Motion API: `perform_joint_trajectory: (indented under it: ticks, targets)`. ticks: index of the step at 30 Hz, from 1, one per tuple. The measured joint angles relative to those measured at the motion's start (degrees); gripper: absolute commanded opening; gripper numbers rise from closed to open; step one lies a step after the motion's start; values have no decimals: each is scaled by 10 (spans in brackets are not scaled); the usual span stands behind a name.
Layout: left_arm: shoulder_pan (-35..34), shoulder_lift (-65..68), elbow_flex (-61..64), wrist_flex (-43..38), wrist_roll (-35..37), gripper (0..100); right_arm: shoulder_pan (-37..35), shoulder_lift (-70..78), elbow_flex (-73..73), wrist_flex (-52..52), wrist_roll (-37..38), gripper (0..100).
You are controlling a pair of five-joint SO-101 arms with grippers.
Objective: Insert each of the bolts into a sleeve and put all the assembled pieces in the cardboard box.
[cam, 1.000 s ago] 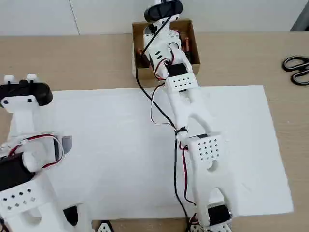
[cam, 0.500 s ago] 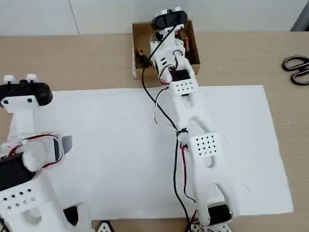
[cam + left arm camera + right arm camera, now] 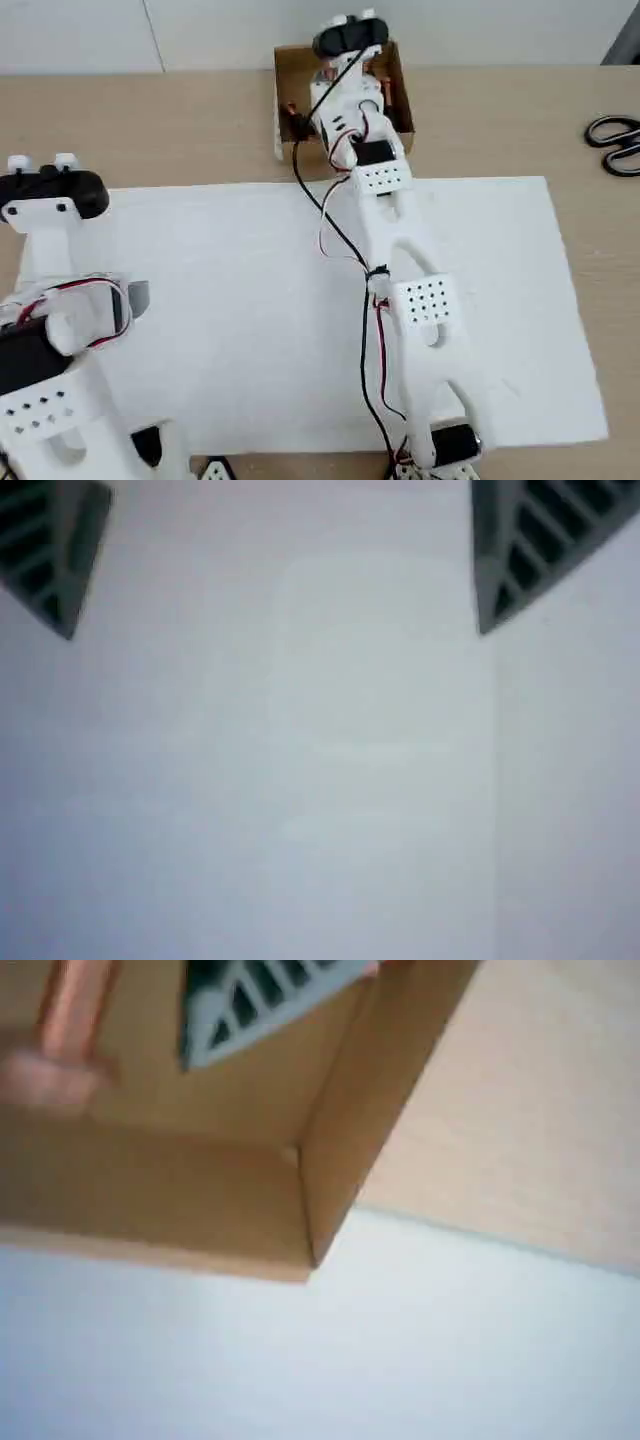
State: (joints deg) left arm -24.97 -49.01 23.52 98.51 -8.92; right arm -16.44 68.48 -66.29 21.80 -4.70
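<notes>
Catching the box (image 3: 404, 100) on the way out worries me most: my right claw (image 3: 336, 82) hangs low inside it, with the near wall and a corner between it and my base. The box is light cardboard with nothing pinning it, so a pull straight back could hook that wall, drag the box over the table (image 3: 150, 110), or tip it and spill what lies in it. Lifting first and then pulling back would be the safer order, I judge. The black cable (image 3: 318, 200) looping beside my arm could also snag the rim. Whether the right claw is spread or closed I cannot tell, so I would not count on it being empty. What looks like a copper piece (image 3: 72, 1005), blurred in my wrist view, lies on the box floor just beside the claw, on the side away from the corner. Another piece (image 3: 388, 92) lies along a side wall. My left claw (image 3: 275, 630) is spread wide, holding nothing, low over the paper (image 3: 350, 780) and well apart from the box
</notes>
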Motion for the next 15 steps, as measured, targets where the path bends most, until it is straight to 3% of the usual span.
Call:
perform_joint_trajectory:
  ticks: [8, 15]
  targets:
    - [0, 0, 0, 0, 0, 244, 0, 0, -97, 29, 0, 133]
    - [0, 0, -80, 9, 0, 244, 0, -1, -256, 163, 0, 133]
